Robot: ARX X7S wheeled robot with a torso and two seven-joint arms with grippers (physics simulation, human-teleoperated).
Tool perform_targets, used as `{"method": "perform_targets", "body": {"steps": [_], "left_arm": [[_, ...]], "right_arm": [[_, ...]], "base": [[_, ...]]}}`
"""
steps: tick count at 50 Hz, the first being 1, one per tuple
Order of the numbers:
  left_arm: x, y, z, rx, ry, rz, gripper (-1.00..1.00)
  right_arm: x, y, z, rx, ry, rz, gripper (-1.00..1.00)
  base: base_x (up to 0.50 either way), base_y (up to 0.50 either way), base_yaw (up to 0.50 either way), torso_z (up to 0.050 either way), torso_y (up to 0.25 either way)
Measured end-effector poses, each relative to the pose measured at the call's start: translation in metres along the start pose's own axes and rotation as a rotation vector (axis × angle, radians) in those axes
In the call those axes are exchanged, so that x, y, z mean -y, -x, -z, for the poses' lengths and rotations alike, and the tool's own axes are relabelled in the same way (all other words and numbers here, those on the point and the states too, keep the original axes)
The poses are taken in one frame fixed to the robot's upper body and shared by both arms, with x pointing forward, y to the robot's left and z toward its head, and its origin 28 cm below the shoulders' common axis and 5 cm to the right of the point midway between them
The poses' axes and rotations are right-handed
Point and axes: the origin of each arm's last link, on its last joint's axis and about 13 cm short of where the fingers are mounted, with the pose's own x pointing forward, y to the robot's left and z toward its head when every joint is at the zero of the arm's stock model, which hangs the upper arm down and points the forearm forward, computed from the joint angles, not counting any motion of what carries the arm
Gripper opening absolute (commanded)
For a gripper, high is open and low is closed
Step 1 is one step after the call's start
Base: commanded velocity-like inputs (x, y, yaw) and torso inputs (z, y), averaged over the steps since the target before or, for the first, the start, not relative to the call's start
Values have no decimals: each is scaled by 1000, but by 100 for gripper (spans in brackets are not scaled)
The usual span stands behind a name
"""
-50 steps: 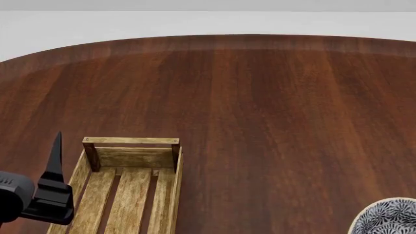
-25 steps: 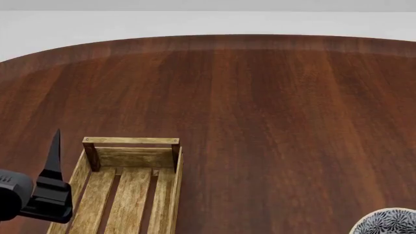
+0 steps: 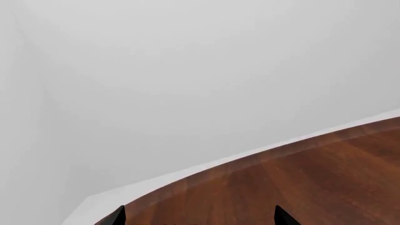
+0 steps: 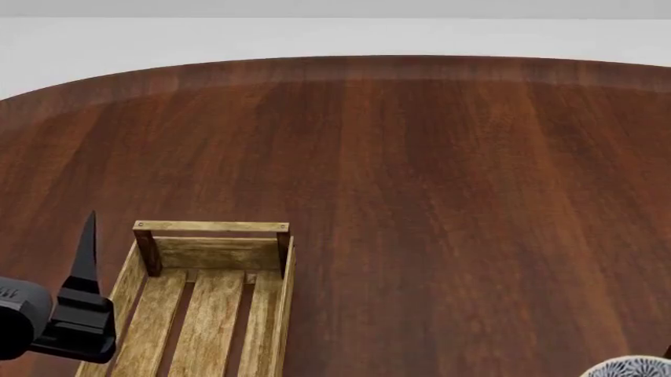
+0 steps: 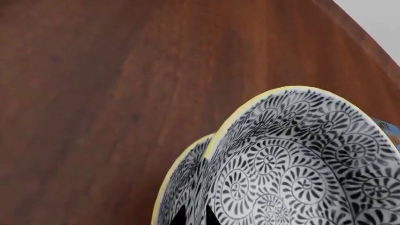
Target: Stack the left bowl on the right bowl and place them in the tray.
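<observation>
Right claw (image 5: 194, 219) seemingly grasping one patterned bowl (image 5: 300, 164); left claw (image 3: 198, 216) released. Stack it on the other bowl, then carry level to the wooden tray (image 4: 210, 306), lower centered.

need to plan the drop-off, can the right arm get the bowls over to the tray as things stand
Not yet. The right gripper appears to hold only one bowl, still to be stacked on the other, at the head view's lower right, and only bare table lies between them and the empty tray. The left gripper hovers by the tray's outer side, clear of that path.

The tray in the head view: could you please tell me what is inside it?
Nothing shows inside the tray: only bare slats and table wood through the gaps. Its near end runs out of frame, so that part cannot be checked.
</observation>
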Motion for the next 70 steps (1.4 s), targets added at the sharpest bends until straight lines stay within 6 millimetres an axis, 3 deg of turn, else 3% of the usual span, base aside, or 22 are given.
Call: {"method": "perform_targets", "body": {"steps": [17,18,58,70], "left_arm": [[0,-1,-1,0,-2,1,100],[0,-1,-1,0,-2,1,100],[0,1,1,1,1,-1,100],[0,1,0,4,2,-3,100]], "right_arm": [[-1,-3,4,-15,-10,-2,-100],[-1,-3,4,-16,-10,-2,100],[0,9,-9,2,17,34,100],[-4,3,-8,-3,21,17,100]], "base": [[0,0,0,0,0],[0,0,0,0,0],[0,0,0,0,0],[0,0,0,0,0]]}}
